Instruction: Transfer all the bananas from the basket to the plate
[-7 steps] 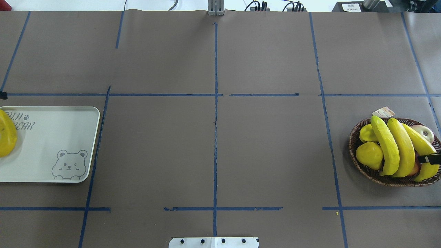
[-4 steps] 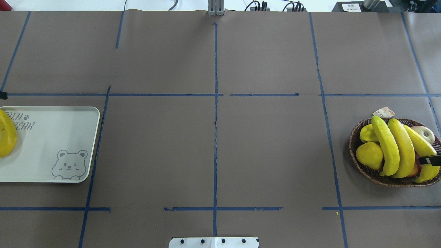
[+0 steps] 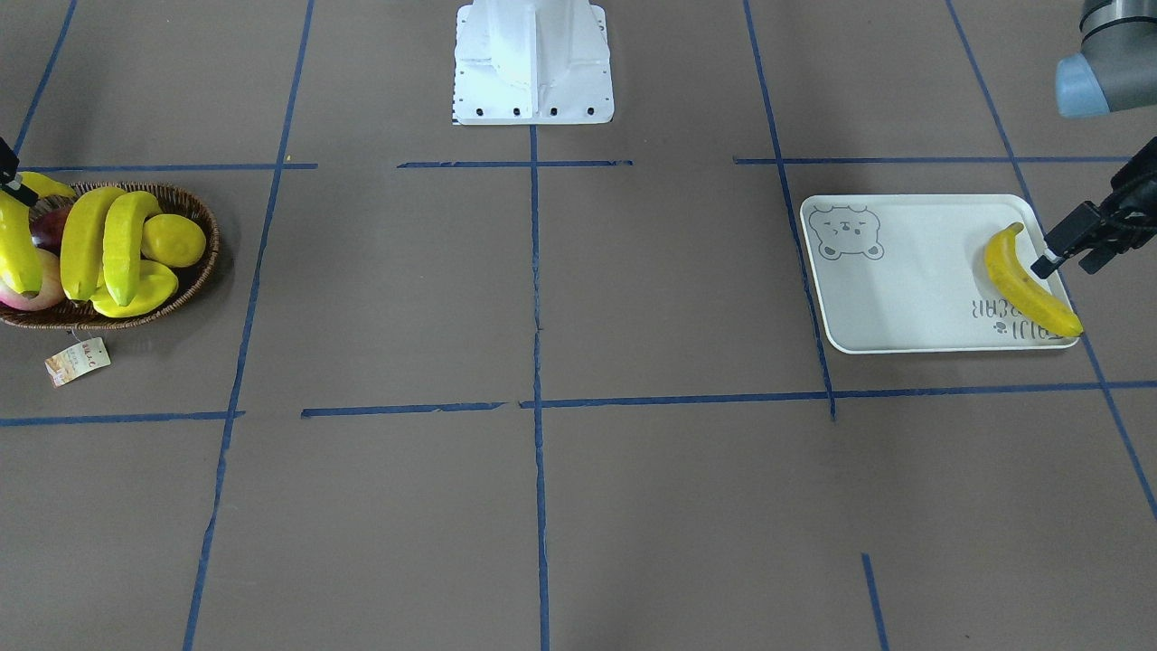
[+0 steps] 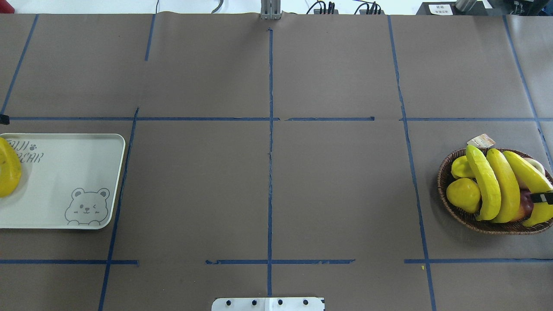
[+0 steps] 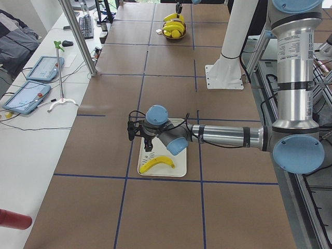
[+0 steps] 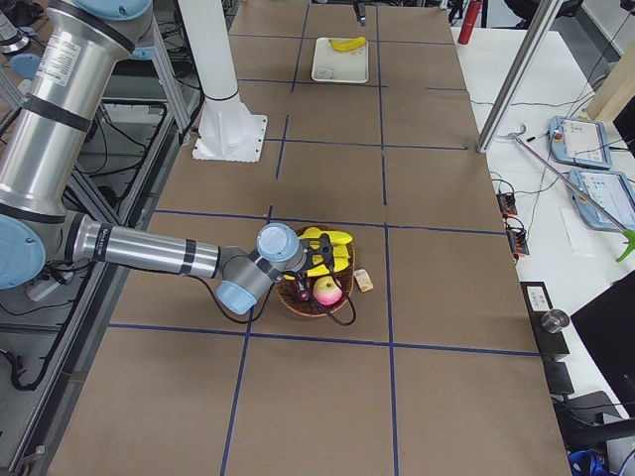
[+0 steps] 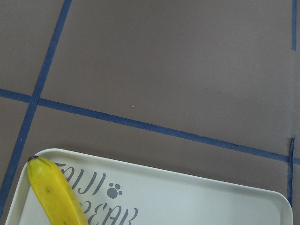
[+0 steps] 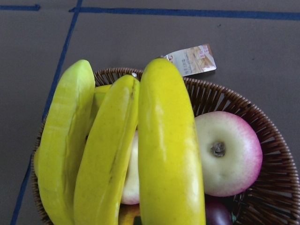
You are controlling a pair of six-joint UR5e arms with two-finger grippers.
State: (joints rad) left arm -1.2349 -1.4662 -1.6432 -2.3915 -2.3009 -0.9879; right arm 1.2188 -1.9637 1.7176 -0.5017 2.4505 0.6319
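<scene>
The dark wicker basket (image 4: 441,183) stands at the table's right end and holds three bananas. My right gripper (image 3: 7,179) is shut on the rightmost banana (image 4: 525,172) and holds it tilted above the other fruit; one black finger (image 4: 543,197) crosses it. This banana runs up the middle of the right wrist view (image 8: 168,150). A greenish banana (image 4: 484,181) and another yellow one (image 4: 506,186) lie beside it. A fourth banana (image 3: 1026,282) lies on the pale plate (image 3: 904,289) at the left end. My left gripper (image 3: 1076,242) is open high above that plate's outer edge.
The basket also holds a lemon (image 4: 463,195), a starfruit (image 4: 459,167), a pink apple (image 8: 227,154) and a dark red fruit (image 4: 525,204). Its paper tag (image 4: 483,140) lies behind it. The robot base (image 3: 533,59) stands at the middle near edge.
The rightmost banana has risen and swung in my right gripper and now covers more of the apple. The left gripper and the plate's banana have not moved.
</scene>
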